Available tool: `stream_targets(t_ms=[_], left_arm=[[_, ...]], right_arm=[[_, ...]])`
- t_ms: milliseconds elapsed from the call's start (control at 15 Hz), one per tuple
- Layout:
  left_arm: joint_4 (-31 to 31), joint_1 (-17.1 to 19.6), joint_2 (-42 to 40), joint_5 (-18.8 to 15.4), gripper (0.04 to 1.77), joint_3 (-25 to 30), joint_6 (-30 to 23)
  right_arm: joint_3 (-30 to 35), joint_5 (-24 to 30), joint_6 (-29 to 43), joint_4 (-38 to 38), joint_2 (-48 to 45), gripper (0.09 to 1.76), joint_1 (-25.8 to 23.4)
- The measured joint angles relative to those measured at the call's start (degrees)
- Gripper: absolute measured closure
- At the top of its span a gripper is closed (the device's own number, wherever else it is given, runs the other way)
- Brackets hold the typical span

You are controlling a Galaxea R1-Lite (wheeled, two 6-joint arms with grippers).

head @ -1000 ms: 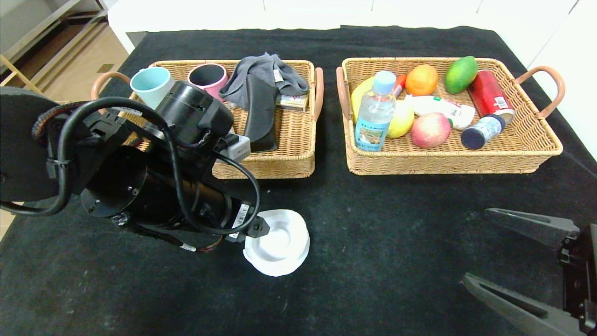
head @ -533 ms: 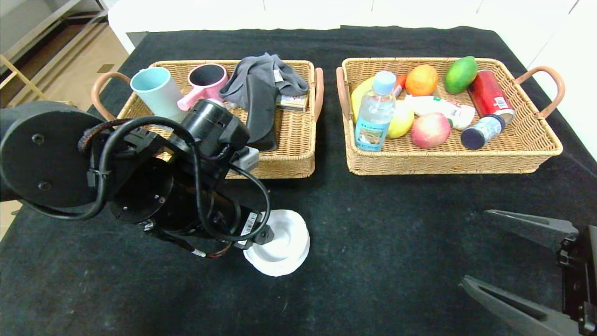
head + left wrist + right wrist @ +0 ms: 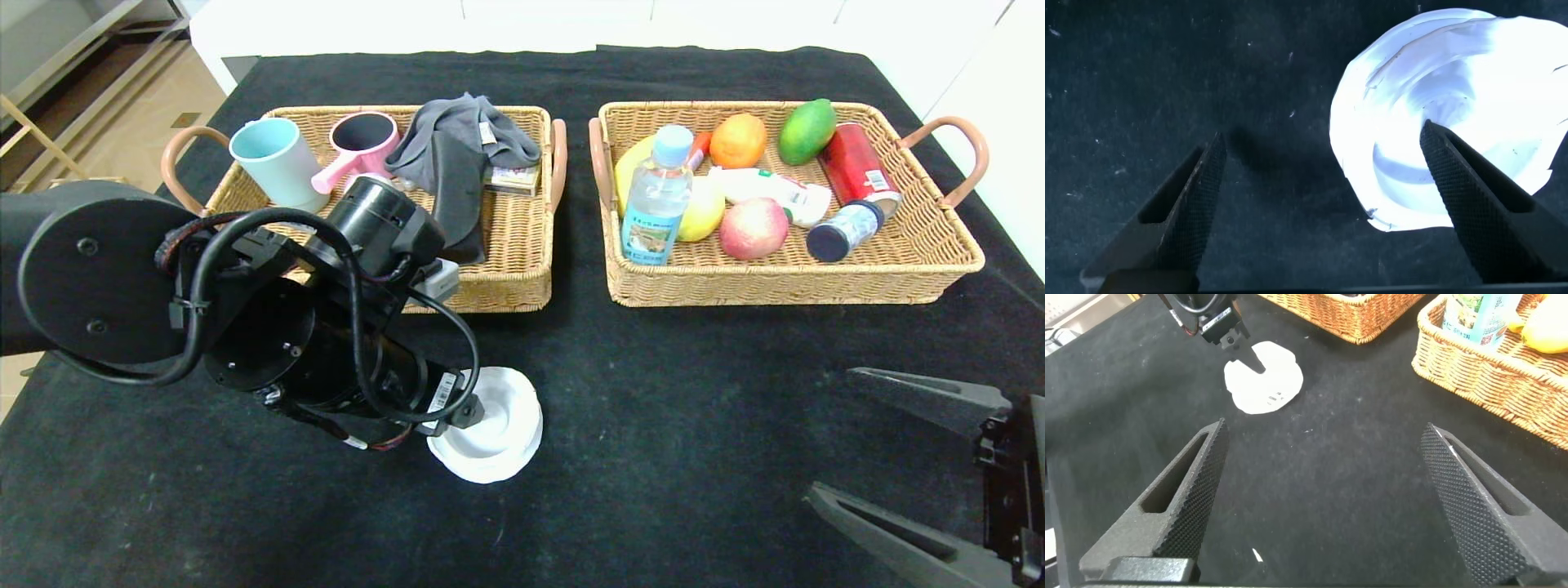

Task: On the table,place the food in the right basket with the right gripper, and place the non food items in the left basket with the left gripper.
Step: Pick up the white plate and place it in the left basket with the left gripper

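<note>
Dish [image 3: 494, 425] | flat, hollow up, round; left end effector [image 3: 1319, 167] fingers apart astride rim

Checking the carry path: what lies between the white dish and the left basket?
Only bare black table and the left gripper's arm, in the head view.

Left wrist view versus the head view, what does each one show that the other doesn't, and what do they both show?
Only the left wrist view shows the left gripper fingers spread wide: one finger over the white dish, the other over bare black cloth beside it.

Only the head view shows the left basket with cups and a grey cloth, the right basket with the food, and the open right gripper parked over the table's near right part.

Both show the white dish lying on the table.
</note>
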Motion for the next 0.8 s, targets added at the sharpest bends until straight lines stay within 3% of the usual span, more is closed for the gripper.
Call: stream_targets(t_ms=[67, 333, 600, 667, 733, 800], left_arm=[[0.0, 0.0, 0.1, 0.0, 0.13, 0.0, 0.0], [-0.3, 0.0, 0.7, -0.1, 0.72, 0.0, 0.0], [-0.3, 0.0, 1.1, 0.0, 1.06, 0.1, 0.0], [-0.2, 0.0, 1.2, 0.0, 1.24, 0.1, 0.0], [0.0, 0.2, 1.4, 0.5, 1.54, 0.2, 0.0], [-0.1, 0.0, 1.5, 0.6, 1.63, 0.1, 0.0]], right_arm=[[0.0, 0.0, 0.0, 0.0, 0.0, 0.14, 0.0], [0.0, 0.1, 0.0, 0.0, 0.0, 0.14, 0.3], [0.1, 0.0, 0.0, 0.0, 0.0, 0.14, 0.3], [0.1, 0.0, 0.0, 0.0, 0.0, 0.14, 0.3], [0.1, 0.0, 0.0, 0.0, 0.0, 0.14, 0.3], [0.1, 0.0, 0.0, 0.0, 0.0, 0.14, 0.3]])
